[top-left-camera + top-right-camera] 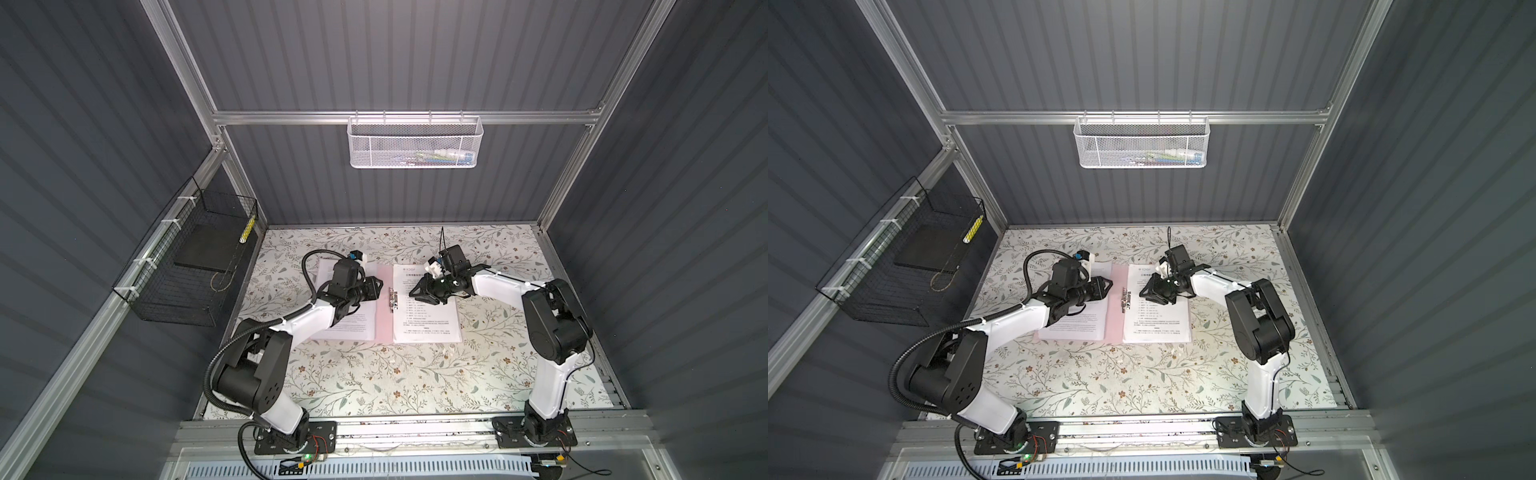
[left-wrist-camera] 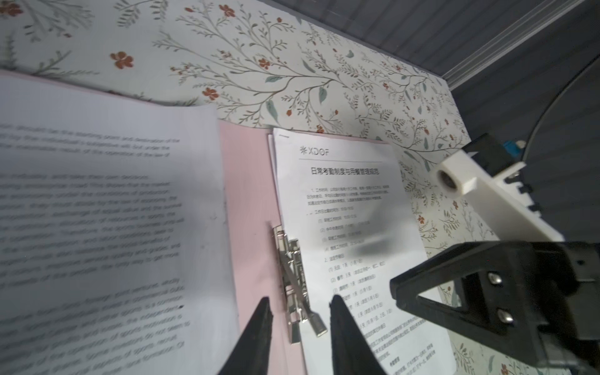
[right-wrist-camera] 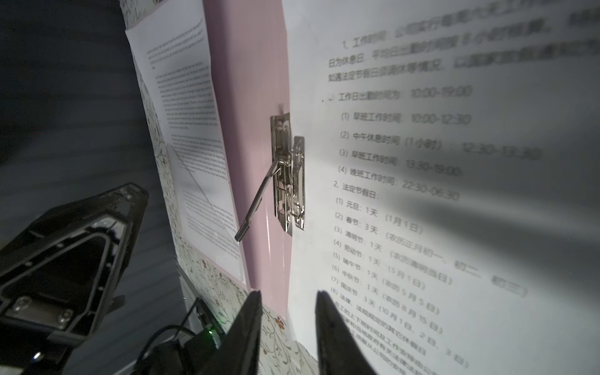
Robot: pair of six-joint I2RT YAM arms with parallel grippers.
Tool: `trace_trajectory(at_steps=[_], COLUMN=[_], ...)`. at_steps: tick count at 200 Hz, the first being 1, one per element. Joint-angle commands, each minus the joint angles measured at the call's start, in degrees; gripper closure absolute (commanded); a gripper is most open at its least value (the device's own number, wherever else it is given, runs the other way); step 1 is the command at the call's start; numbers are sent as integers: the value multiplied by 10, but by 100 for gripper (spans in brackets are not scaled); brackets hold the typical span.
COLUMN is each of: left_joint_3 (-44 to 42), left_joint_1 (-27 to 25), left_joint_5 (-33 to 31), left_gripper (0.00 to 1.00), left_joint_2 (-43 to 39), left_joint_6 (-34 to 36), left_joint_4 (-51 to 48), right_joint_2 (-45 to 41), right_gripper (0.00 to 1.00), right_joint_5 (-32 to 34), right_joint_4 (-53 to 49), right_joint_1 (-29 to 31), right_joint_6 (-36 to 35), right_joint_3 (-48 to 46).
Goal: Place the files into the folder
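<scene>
1. Pink folder is lying open and flat on the floral table, as both top views are showing.
2. The files are resting on it in two lots. The left sheet, in English text, is lying loose on the left flap. The right stack, headed by a small logo, is lying on the right flap with its inner edge against the clip.
3. The clip is sitting mid-spine. Its lever is standing raised and leaning toward the left flap, so the clamp is apparently sitting unlatched.
4. The left gripper is hovering just beside the clip on the left-flap side. Its jaws are standing part-way apart and gripping nothing. Whether a finger is touching the lever cannot be told.
5. The right gripper is hovering just beside the clip over the right stack. Its jaws are likewise standing apart with nothing between them.
6. Judgement: the filing step is under way but incomplete, since the clip's lever is still standing raised.
7. Judgement: the next move is calling for closing the clip's lever.
</scene>
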Motion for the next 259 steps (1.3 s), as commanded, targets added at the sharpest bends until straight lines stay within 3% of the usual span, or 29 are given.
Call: trace_trajectory(at_steps=[1,117,194,259], left_joint_3=[-43,-185,-209,-207], left_joint_1=[-3,-3,-3,-3], left_joint_5=[-40,-43,-53,-54], left_gripper=[70,74,77,77], left_joint_2=[-16,-22,-19,-18], left_joint_6=[-2,-67,-82,-81], left_joint_4=[-39,67,76,79], right_joint_2=[12,97,120,122], right_gripper=[78,77,72,81], right_joint_5=[-3,-68,-88,-91], right_joint_4=[4,52,88,93], right_joint_1=[9,40,46,51], right_joint_6=[29,102,141,142], right_joint_3=[27,75,81,76])
